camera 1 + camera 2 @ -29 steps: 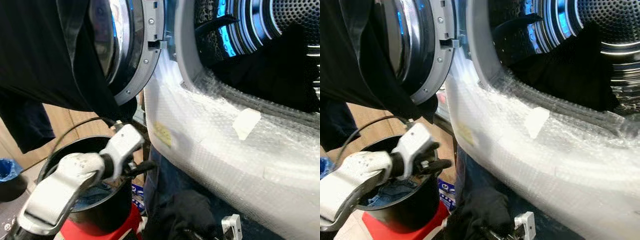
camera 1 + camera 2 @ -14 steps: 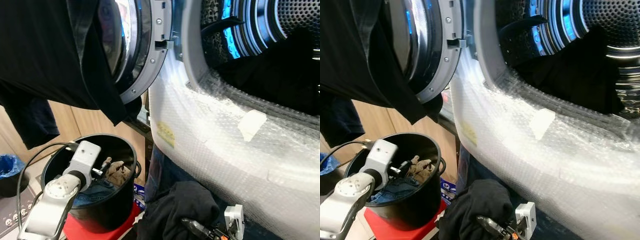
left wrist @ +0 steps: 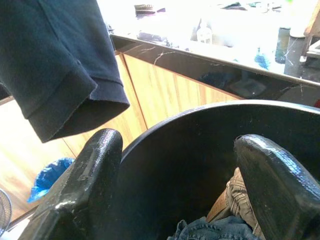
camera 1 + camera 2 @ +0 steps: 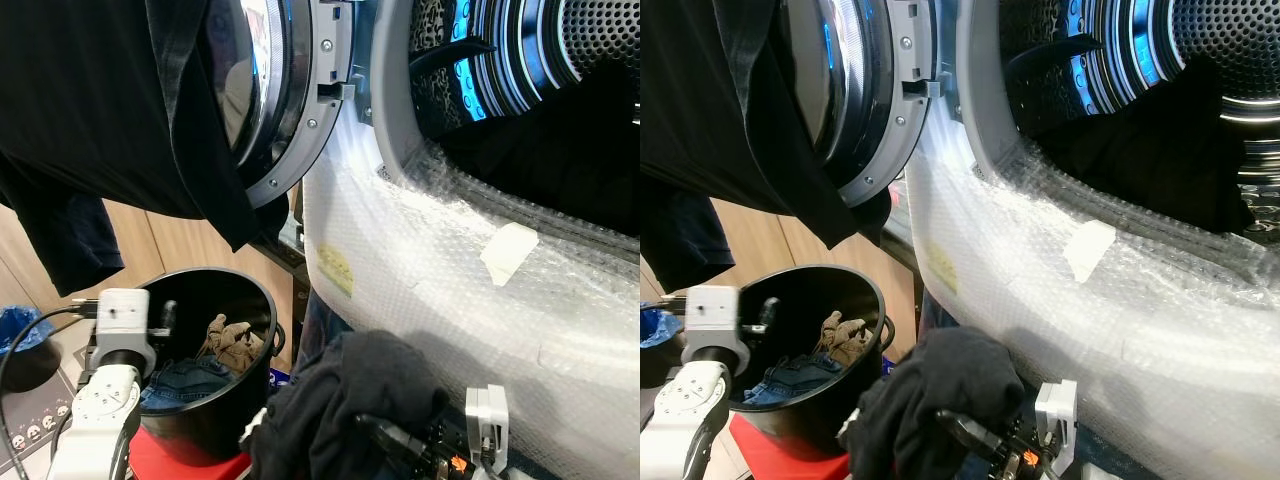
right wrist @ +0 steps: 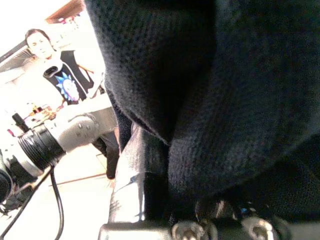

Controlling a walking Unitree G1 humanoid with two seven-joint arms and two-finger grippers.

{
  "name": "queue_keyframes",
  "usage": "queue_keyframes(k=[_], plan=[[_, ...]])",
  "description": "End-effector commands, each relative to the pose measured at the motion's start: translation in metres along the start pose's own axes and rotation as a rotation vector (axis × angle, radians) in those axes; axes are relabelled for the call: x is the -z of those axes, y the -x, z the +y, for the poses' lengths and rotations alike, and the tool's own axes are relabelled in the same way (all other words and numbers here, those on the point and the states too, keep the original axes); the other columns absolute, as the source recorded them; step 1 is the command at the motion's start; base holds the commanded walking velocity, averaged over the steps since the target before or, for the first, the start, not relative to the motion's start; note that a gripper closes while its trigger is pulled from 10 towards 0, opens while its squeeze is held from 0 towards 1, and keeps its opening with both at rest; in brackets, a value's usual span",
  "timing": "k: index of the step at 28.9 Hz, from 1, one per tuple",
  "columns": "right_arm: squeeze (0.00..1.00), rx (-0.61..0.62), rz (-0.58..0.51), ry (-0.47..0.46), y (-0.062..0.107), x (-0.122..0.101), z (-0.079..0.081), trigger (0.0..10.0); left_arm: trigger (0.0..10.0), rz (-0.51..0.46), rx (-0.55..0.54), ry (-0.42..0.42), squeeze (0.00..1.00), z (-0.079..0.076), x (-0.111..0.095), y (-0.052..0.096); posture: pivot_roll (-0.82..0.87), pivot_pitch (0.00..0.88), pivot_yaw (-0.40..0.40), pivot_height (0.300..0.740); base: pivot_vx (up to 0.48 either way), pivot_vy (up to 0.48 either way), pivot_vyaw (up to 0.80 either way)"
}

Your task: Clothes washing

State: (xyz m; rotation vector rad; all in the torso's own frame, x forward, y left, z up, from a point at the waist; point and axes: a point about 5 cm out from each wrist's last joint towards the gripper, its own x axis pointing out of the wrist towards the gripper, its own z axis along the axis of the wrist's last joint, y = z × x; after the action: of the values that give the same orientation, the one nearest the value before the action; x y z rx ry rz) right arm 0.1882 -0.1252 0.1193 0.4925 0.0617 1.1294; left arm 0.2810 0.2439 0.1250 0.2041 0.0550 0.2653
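My right gripper is shut on a bunched black garment, held low in front of the washing machine, below its bubble-wrapped front. The drum stands open at the upper right with dark clothes inside. My left gripper is open and empty at the near left rim of the black bucket. In the bucket lie blue denim and a tan cloth. A black shirt hangs over the open door.
The bucket stands on a red stool. A blue bag lines a small dark bin at the far left, by wooden cabinets. A person appears behind in the right wrist view.
My left arm has drawn back from over the bucket to its left rim. My right gripper has risen with the black garment. The view has shifted slightly.
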Motion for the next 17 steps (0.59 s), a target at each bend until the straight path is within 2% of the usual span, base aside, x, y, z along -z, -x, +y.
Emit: queue_keyframes(k=[1, 4, 5, 7, 10, 14, 17], plan=[[0.0, -0.038, -0.075, 0.052, -0.007, -0.023, 0.004, 0.0, 10.0, 0.011, -0.013, -0.003, 0.0, 0.001, 0.007, 0.002, 0.19, 0.0, -0.032, 0.74, 0.0, 0.0, 0.0], [0.0, -0.099, -0.143, 0.095, -0.017, -0.047, 0.012, 0.0, 10.0, 0.013, -0.042, 0.071, 0.0, 0.003, 0.012, 0.001, 0.18, 0.0, -0.028, 0.74, 0.0, 0.0, 0.0], [0.0, -0.178, -0.145, 0.144, -0.02, -0.061, 0.023, 0.0, 10.0, 0.002, -0.065, 0.085, 0.0, 0.006, 0.011, -0.001, 0.18, 0.0, -0.027, 0.74, 0.0, 0.0, 0.0], [0.0, -0.216, -0.163, 0.169, -0.02, -0.072, 0.028, 0.0, 10.0, -0.005, -0.072, 0.086, 0.0, 0.007, 0.01, -0.002, 0.18, 0.0, -0.029, 0.74, 0.0, 0.0, 0.0], [0.0, -0.238, -0.203, 0.254, -0.019, -0.094, 0.031, 0.0, 10.0, 0.024, -0.045, 0.06, 0.0, 0.003, 0.016, -0.003, 0.18, 0.0, -0.034, 0.74, 0.0, 0.0, 0.0], [0.0, -0.252, -0.355, 0.338, -0.02, -0.137, 0.032, 0.0, 10.0, 0.04, -0.045, 0.072, 0.0, 0.001, 0.022, -0.003, 0.17, 0.0, -0.029, 0.74, 0.0, 0.0, 0.0], [0.0, -0.267, -0.409, 0.359, -0.027, -0.158, 0.034, 0.0, 10.0, 0.045, -0.009, 0.041, 0.0, -0.004, 0.024, -0.005, 0.17, 0.0, -0.02, 0.74, 0.0, 0.0, 0.0]])
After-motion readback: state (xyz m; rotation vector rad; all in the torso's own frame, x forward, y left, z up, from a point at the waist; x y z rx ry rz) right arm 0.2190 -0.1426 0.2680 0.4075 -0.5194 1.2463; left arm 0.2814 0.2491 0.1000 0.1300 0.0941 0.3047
